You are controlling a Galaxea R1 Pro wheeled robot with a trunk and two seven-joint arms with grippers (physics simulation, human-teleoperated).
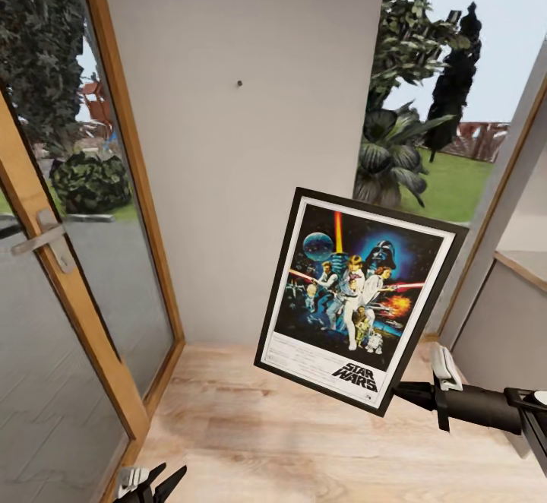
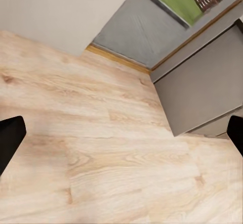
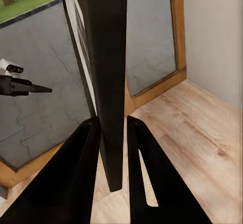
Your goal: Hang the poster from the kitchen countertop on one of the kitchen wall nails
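Note:
The poster (image 1: 357, 298), a black-framed Star Wars print with a white border, hangs tilted in the air in front of a pale wall (image 1: 251, 184). My right gripper (image 1: 403, 395) is shut on its lower right corner. In the right wrist view both fingers (image 3: 81, 173) clamp the frame's thin black edge (image 3: 104, 57). A small dark wall nail (image 1: 238, 83) sits high on the wall, up and left of the poster. My left gripper (image 1: 148, 484) is low at the front left, open and holding nothing (image 2: 121, 138). The kitchen countertop is in view at the right.
A wood-framed glass door (image 1: 68, 275) with a metal handle (image 1: 42, 237) stands close on the left. A grey cabinet with a light top (image 1: 516, 313) is at the right. Between them lies a light wooden floor (image 1: 251, 427). A window beside the wall shows garden plants (image 1: 395, 153).

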